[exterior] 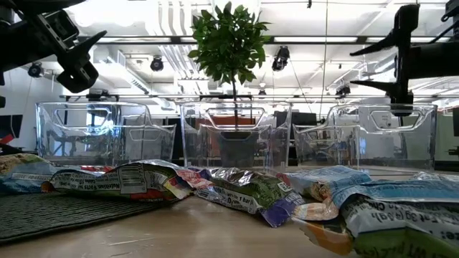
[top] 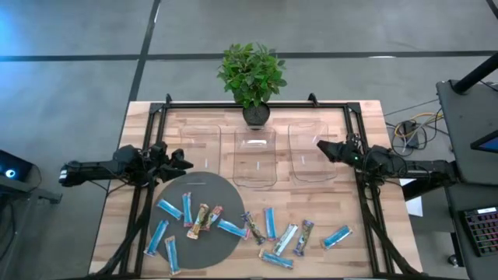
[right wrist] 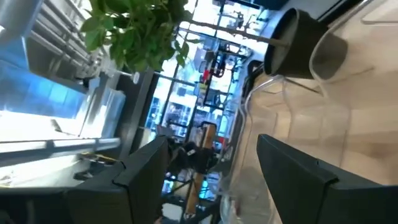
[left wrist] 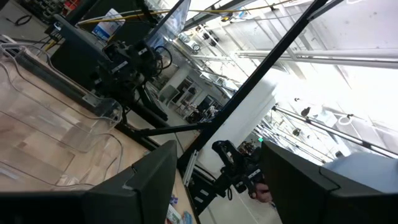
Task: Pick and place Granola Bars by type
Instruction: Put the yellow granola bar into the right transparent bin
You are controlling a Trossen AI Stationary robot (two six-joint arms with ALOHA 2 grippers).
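Note:
The granola bars (top: 268,222) lie flat in a loose scatter on the near half of the table; several rest on a dark round mat (top: 206,187). Most are bright blue (top: 337,236), a few have multicoloured wrappers (top: 303,236). The low view shows them close up (exterior: 244,190). My left gripper (top: 185,163) hovers open above the mat's far-left edge, holding nothing. My right gripper (top: 320,146) hangs open over the right clear tray (top: 311,152), also holding nothing. Both wrist views show spread fingers, left (left wrist: 217,186) and right (right wrist: 211,180), with nothing between them.
Three clear plastic trays stand in a row across the table's far half: left (top: 201,148), middle (top: 255,159) and right. A potted plant (top: 253,74) stands at the far edge behind the middle tray. A black frame (top: 257,105) runs along the table's edges.

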